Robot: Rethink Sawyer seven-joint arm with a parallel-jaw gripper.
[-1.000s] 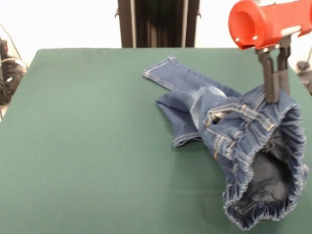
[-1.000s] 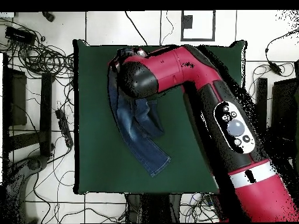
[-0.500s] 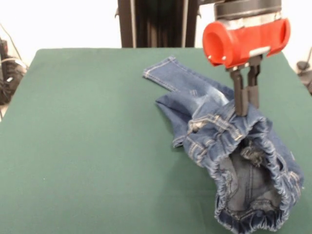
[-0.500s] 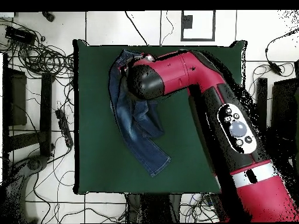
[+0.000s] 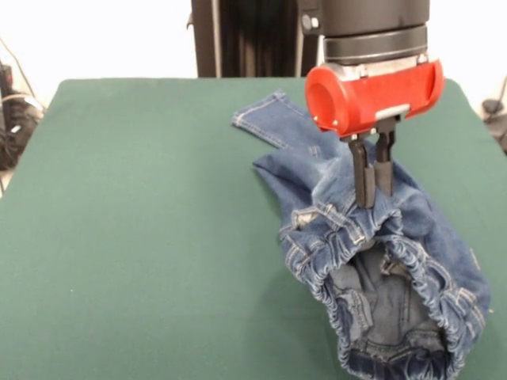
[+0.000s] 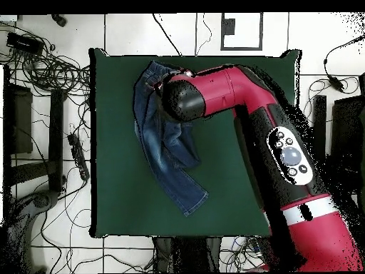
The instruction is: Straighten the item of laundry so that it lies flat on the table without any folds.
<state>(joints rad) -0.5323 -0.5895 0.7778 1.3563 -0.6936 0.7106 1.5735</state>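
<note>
1. Tool point(image 5: 374, 199) pinched tight on the gathered waistband of the jeans point(image 5: 372, 261), fingers nearly together.
2. Waist end lifted and gaping open, probably to drag the denim out straight.
3. Jeans toward one side of the bench point(image 5: 142, 237): one leg stretched out flat, the other folded beneath.
4. Still crumpled; spreading not yet done.

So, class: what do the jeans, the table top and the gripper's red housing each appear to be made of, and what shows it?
Jeans: blue denim, matte, with tan stitching, faded patches and a gathered, probably elastic, waistband.
Table: dark green top, flat and non-reflective, likely felt or similar cloth.
Red housing above the gripper: smooth, slightly glossy, probably moulded plastic, though painted metal can't be excluded.
</note>
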